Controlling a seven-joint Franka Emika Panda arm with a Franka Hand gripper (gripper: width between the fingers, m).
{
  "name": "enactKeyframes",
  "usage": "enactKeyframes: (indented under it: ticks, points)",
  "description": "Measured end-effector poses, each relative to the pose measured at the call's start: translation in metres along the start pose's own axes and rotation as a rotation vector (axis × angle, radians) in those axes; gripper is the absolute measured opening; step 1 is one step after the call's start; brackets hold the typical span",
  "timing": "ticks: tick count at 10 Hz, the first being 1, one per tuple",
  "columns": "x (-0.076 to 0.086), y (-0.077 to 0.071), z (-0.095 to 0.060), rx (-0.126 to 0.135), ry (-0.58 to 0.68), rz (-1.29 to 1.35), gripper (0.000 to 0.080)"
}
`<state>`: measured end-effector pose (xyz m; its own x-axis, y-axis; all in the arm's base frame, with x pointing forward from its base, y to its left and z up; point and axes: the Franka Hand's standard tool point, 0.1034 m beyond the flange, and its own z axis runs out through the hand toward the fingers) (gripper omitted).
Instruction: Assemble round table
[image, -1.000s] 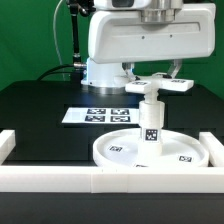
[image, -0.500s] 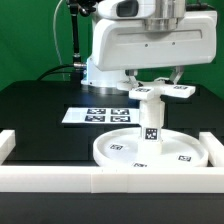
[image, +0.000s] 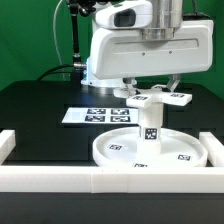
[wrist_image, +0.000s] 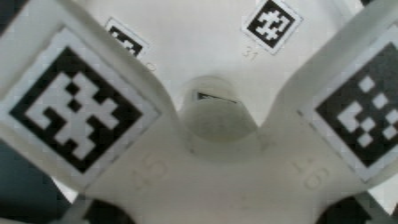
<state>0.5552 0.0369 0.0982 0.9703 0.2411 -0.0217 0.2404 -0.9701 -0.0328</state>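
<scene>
The claw (image: 153, 91) holds the foot (wrist_image: 196, 175): its two dark fingers stand close on both sides of the foot's middle part. The foot is a white plastic cross with four flat arms, and each arm that shows carries a square black-and-white tag (wrist_image: 80, 100). From the wrist view the cross fills the picture, smooth and a little shiny, with the round leg showing past its edge, between two arms. The foot lies level, directly under the claw and touching it.

Straight below the claw, under the foot, the leg (image: 150, 128) stands upright. It is a short white cylinder with one tag on its side. Its top meets the centre of the foot, and its lower end stands in the middle of the disc (image: 115, 150).

The disc is large, round and white, with a raised rim and small tags on its flat face. It lies below the claw on the black table (image: 40, 110).

Further from the claw, the long white rail (image: 60, 178) lies just beside the disc. On the other side, the marker board (image: 100, 115) lies flat.
</scene>
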Motion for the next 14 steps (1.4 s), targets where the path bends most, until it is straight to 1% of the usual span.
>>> enactKeyframes:
  ticks: [9,12,13,14]
  points:
    - [0.0019,0.0011,-0.0002,-0.001,0.014,0.033,0.0448]
    - [0.0032,0.0004,0.0002,0.010,0.030,0.275,0.0448]
    - [0.0032,0.0001,0.0003,0.019,0.030,0.394,0.0448]
    - [0.0036,-0.0001,0.0004,0.022,0.040,0.486,0.0448]
